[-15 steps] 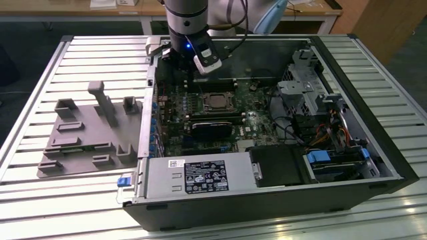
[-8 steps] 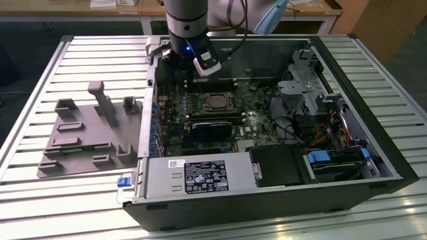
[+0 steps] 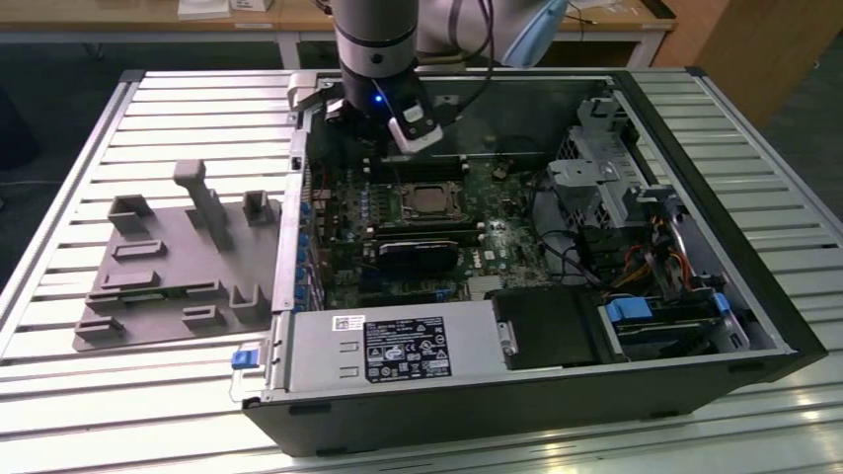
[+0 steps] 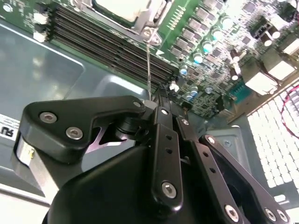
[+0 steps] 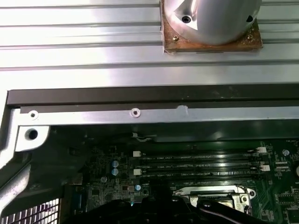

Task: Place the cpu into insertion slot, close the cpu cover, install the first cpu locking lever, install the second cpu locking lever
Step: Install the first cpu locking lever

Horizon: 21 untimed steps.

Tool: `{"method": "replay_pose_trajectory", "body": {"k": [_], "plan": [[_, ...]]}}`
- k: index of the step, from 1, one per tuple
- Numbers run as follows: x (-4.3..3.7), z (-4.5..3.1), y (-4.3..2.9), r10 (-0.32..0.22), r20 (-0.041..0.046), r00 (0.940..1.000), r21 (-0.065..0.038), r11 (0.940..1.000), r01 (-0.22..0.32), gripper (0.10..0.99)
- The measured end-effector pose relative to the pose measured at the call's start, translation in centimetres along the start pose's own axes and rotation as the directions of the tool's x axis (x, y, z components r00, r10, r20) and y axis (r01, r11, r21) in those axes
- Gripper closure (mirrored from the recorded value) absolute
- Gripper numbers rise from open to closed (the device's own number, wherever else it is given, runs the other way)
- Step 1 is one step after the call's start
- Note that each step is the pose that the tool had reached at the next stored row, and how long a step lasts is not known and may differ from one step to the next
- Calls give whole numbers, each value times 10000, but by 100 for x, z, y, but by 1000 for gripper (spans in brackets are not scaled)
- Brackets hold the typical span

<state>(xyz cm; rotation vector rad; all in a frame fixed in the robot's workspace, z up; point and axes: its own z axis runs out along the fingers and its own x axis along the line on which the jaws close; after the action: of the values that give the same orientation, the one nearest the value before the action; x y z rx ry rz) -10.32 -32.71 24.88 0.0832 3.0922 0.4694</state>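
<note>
Slatted table [image 3: 197,109], cpu [image 3: 428,201] in open case [image 3: 527,410]

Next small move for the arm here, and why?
Probably press the locking lever down toward the board: its thin rod stands up from the socket corner to the gripper, while the cpu sits under the cpu cover, which looks closed.

The cpu [image 3: 427,201], a small flat square with a tan-silver top, lies level on the green board [image 3: 507,237], mid-case in the exterior view; the cover [image 4: 149,19], a thin silvery frame, lies flat around it, chip showing through its window; a thin wire lever [image 4: 148,60] rises from the frame's corner.
</note>
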Motion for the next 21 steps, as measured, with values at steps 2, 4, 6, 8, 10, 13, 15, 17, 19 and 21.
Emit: {"method": "replay_pose_trajectory", "body": {"k": [2,4,6,8,10,13,15,17,19,21], "plan": [[-48,2,2,0,0,10000,1,10000,0,984],[-95,6,3,1,0,10000,0,10000,-1,984],[-149,10,5,0,1,10000,0,10000,0,984],[-205,14,7,0,0,10000,0,10000,0,984],[-262,18,10,1,0,10000,0,10000,-1,984],[-321,20,12,0,-1,10000,0,10000,0,984],[-323,20,12,1,0,10000,0,10000,-1,984],[-323,20,12,1,1,10000,0,10000,-1,984],[-324,21,12,-3,15,10000,-1,10000,3,984],[-323,24,10,-47,171,9998,-9,10000,47,984]]}}
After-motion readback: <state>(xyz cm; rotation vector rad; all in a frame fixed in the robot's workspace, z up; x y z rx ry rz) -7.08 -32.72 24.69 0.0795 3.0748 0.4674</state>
